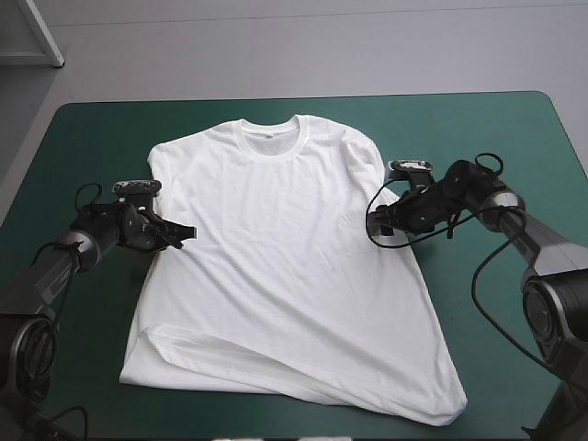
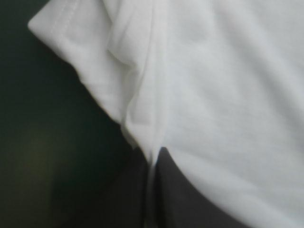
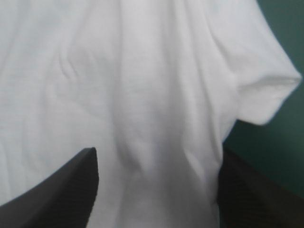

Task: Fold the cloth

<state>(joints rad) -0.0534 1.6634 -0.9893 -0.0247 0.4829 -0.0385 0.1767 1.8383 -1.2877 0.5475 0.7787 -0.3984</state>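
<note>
Table (image 1: 83,138): teal-green cover lying under both grippers. Bare cover shows on each gripper's outer side, away from the cloth.
T-shirt (image 1: 285,266): white and short-sleeved, spread flat on the table between the two grippers, which flank it at its side edges. Its body lies ahead of both sets of fingers and fills most of each wrist view.
Left gripper (image 1: 182,233): low at the T-shirt's side edge, pointing in toward the body. In its own wrist view its black fingers (image 2: 190,199) are pressed almost together, with a thin strip of white fabric pinched between them.
Right gripper (image 1: 377,220): low at the opposite side edge, pointing in toward the left gripper. Its black fingers (image 3: 57,194) stand spread wide, with white cloth lying loose between them.
Hem fold (image 1: 193,344): the lower edge is doubled over in a long crease on the near side of the left gripper, toward the table's near edge.
Left-hand sleeve (image 2: 71,52): ahead of the left gripper and a little to its outer side, with its stitched cuff over the cover. A soft fold runs from it down to the fingertips.
Right-hand sleeve (image 3: 268,90): ahead of the right gripper, beyond its outer finger, with its cuff jutting over the cover.
Collar (image 1: 271,136): round ribbed neck toward the table's far edge, beyond both grippers and roughly midway between them.
</note>
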